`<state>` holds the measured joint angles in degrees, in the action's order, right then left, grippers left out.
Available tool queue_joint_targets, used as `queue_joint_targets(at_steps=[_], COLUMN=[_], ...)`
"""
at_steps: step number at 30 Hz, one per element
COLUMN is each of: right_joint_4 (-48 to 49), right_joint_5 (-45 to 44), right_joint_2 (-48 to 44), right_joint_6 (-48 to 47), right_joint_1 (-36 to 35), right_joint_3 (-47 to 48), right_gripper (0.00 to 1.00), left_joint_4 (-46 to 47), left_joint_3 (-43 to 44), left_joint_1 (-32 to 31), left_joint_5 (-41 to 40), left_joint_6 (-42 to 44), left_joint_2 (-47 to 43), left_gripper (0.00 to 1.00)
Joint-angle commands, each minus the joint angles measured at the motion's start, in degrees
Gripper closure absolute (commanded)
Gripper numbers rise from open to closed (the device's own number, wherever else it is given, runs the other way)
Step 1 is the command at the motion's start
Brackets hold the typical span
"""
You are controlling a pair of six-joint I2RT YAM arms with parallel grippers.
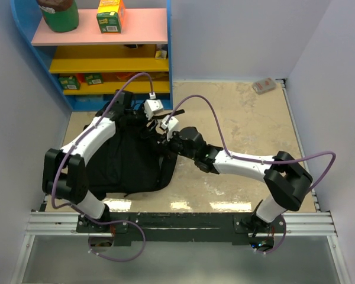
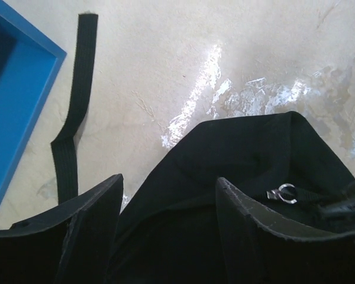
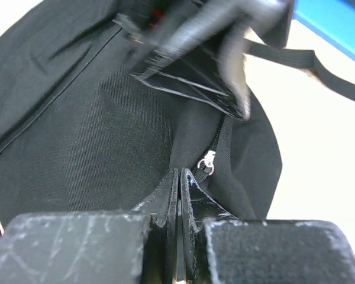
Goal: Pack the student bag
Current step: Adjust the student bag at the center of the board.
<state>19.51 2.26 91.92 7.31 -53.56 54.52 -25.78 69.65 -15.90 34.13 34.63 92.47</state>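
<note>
The student bag (image 1: 124, 163), a large black fabric backpack, lies on the table's left side in front of the shelf. My left gripper (image 1: 145, 121) is open above its far edge; in the left wrist view (image 2: 168, 180) black bag fabric (image 2: 254, 154) lies between the spread fingers, with a silver zip ring (image 2: 282, 193) to the right. My right gripper (image 1: 165, 139) is at the bag's right edge. In the right wrist view it (image 3: 180, 173) is shut, pinching the black pull tab of the zip slider (image 3: 208, 161). The left gripper's fingers (image 3: 189, 83) show blurred above.
A blue shelf unit (image 1: 168, 59) stands at the back left, holding a green jar (image 1: 59, 15) and a yellow-green box (image 1: 110, 15). A loose black strap (image 2: 77, 100) lies on the table near the shelf (image 2: 12, 89). A small pale object (image 1: 264, 86) lies far right.
</note>
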Motion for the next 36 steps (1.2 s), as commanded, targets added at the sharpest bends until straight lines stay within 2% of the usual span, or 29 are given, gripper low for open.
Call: queue_joint_targets(at_steps=[1, 4, 10, 14, 19, 26, 36], right_joint_4=[2.7, 2.1, 0.9, 0.4, 0.2, -0.3, -0.2], right_joint_5=[-1.3, -0.6, 0.4, 1.1, 1.3, 1.7, 2.5], right_joint_2=[-3.8, -3.5, -3.5, -3.5, -3.6, -3.4, -3.2], right_joint_6=[0.6, 0.0, -0.5, -0.8, -1.7, -2.1, -1.6], right_joint_1=[0.2, 1.3, 1.6, 1.6, 1.6, 2.0, 2.1], right_joint_3=[-0.9, 0.3, 1.8, 2.0, 1.9, 2.1, 2.6], right_gripper=[1.00, 1.00, 1.00, 1.00, 1.00, 1.00, 1.00], left_joint_4=[4.1, 3.3, -6.6, -17.4, -27.6, -29.4, -24.5], left_joint_3=[-2.1, -0.4, 10.9, 17.3, 22.4, 22.3, 18.2], left_joint_1=[0.2, -2.0, -3.0, -3.0, -2.9, -2.6, -3.6], left_joint_5=[1.3, 0.5, 1.0, 0.7, 1.4, 2.5, 2.3], left_joint_6=[-0.8, 2.9, 10.3, 20.4, 27.4, 30.2, 30.0], left_joint_2=[-8.5, -6.1, 5.3, 9.4, 11.4, 7.7, 7.2], left_gripper=[0.31, 0.26, 0.20, 0.18, 0.18, 0.17, 0.18])
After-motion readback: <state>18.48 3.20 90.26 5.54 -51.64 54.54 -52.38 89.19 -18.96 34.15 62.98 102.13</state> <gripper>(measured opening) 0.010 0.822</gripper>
